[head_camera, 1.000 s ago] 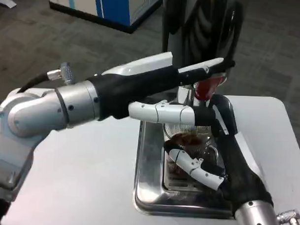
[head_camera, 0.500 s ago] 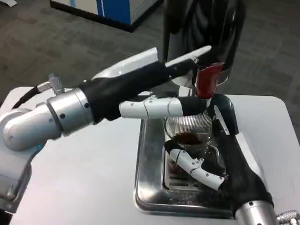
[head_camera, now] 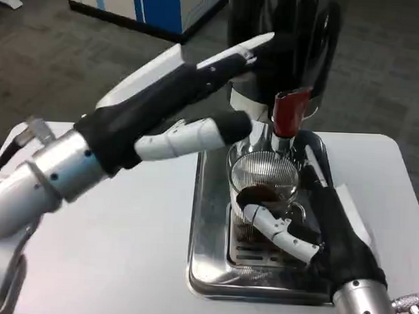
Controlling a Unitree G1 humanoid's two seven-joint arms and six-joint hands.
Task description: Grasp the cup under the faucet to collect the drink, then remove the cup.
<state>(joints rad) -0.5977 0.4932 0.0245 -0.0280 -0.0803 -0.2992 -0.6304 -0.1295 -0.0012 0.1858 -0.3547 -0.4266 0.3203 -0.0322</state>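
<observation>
The cup [head_camera: 263, 183], dark drink in its bottom, stands on the steel tray at my right hand [head_camera: 310, 229], whose fingers [head_camera: 279, 232] are still spread beside it. Just above them is the red faucet [head_camera: 291, 113]; beneath, the tray [head_camera: 209, 260]. My left hand [head_camera: 197, 115] hovers up-left, fingers extended, holding nothing.

- The left hand [head_camera: 198, 101] is raised on an outstretched forearm, reaching forward, fingers straight and holding nothing.
- The right hand [head_camera: 317, 230] sits low, fingers spread open at the cup [head_camera: 263, 183].
</observation>
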